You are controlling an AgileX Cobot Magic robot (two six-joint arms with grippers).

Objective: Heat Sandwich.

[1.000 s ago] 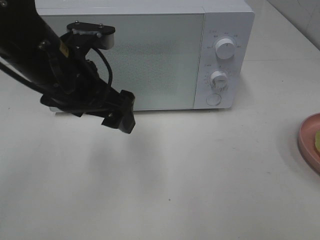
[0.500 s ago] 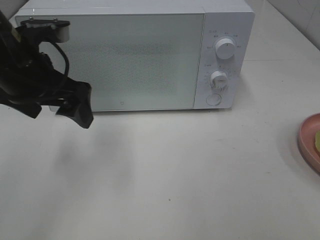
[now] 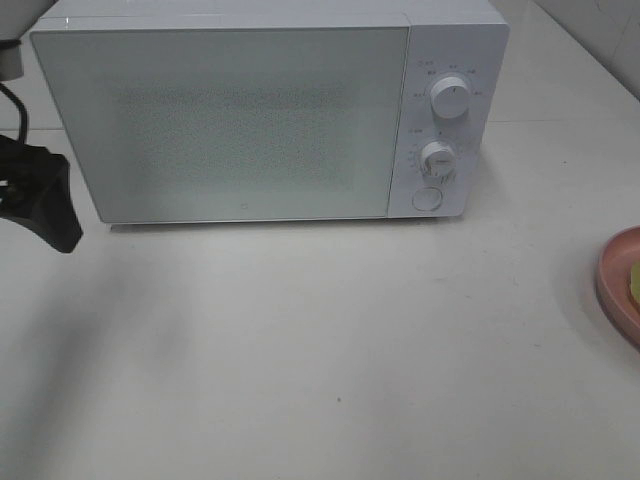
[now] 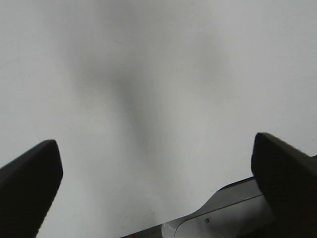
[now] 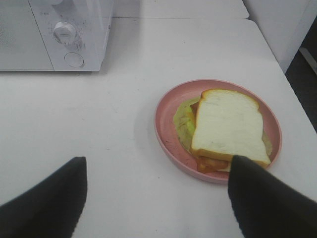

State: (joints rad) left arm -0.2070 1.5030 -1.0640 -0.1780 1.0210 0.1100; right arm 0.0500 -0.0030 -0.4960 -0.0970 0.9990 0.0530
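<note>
A sandwich (image 5: 228,131) with white bread on top and green lettuce at its side lies flat on a pink plate (image 5: 166,131).

My black fingers (image 4: 29,183) look like matt plastic. The microwave (image 3: 270,110) has a glossy white casing and a finely speckled door; the pink plate (image 5: 168,124) shines smooth on the matt pale table (image 3: 330,350).

White table (image 3: 330,350) bears microwave (image 3: 260,110) and pink plate (image 5: 166,111)

Plate (image 3: 618,283) and sandwich (image 3: 634,284) edge-cropped in high view; dial markings illegible
</note>
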